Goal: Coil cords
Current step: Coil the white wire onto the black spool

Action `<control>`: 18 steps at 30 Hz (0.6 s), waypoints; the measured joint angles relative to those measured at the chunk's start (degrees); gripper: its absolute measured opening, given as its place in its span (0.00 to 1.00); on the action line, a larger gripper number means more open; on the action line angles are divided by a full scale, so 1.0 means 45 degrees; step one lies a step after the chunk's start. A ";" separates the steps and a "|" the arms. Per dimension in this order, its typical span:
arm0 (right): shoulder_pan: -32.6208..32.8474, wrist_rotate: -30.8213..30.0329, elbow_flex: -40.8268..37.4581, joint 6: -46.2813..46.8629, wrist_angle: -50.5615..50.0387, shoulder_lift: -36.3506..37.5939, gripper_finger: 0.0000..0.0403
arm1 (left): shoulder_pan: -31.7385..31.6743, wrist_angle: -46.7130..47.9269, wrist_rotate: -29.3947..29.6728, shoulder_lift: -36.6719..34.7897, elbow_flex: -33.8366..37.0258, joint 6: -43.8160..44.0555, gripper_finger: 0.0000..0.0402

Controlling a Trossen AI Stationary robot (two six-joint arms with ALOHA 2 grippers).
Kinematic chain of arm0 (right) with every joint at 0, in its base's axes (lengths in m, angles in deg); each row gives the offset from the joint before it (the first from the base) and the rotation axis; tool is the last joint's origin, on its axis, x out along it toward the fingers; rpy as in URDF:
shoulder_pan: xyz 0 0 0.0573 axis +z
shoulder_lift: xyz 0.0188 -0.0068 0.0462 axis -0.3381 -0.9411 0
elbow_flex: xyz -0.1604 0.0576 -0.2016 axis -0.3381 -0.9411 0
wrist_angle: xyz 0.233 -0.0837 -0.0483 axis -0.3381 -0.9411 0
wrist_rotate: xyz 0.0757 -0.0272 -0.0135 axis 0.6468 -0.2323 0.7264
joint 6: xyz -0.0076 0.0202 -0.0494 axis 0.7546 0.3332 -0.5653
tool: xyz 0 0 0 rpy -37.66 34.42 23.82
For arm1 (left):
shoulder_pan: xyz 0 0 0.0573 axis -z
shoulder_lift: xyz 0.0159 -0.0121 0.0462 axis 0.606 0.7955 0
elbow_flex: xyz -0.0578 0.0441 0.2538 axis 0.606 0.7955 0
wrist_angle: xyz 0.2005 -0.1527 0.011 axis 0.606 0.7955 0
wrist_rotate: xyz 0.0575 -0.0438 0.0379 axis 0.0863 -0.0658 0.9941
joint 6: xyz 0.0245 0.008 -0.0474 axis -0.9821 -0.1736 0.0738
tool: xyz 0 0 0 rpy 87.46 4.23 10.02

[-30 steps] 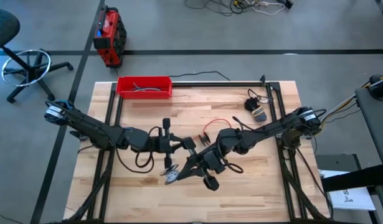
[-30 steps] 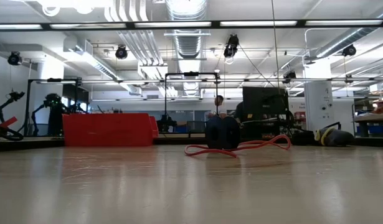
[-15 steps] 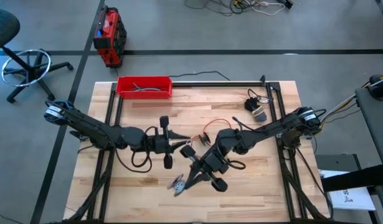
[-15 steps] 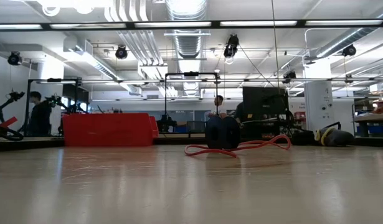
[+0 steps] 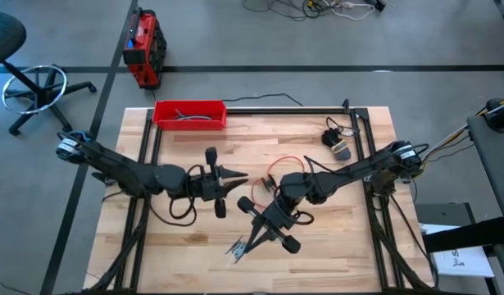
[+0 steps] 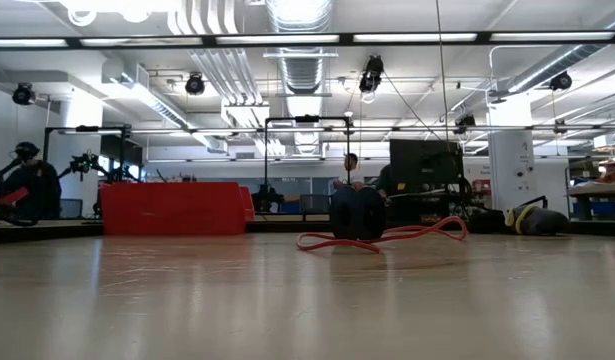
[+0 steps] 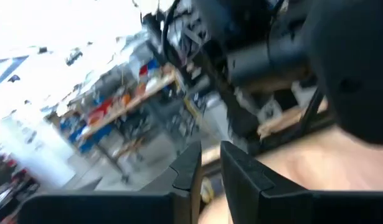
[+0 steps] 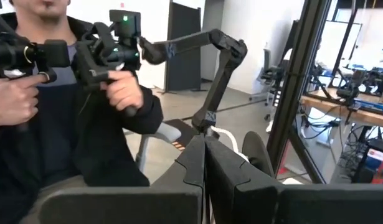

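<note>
Overhead, the red cord [image 5: 282, 164] lies loosely looped mid-table, between the left gripper [image 5: 239, 178] and the right gripper [image 5: 241, 248], whose joined tips point down near the front edge. At table height, the red cord runs flat past a dark round piece [image 6: 356, 213]; it looks light and floppy, best pinched near that piece. The right gripper's fingers are pressed together, holding a small grey thing; the left's stand slightly apart, holding nothing; a person [image 8: 60, 106] sits beyond.

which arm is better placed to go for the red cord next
Probably the left. The left end effector points toward the red cord, which lies just beyond its tip. The right end effector points away from that cord, toward the near edge of the table, so it would have to turn back.
</note>
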 joint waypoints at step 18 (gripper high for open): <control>0.0188 -0.2848 -0.0150 -0.0831 0.1970 -0.0076 0.00 | 0.5175 0.3383 0.2237 -0.3204 0.0589 0.3761 0.15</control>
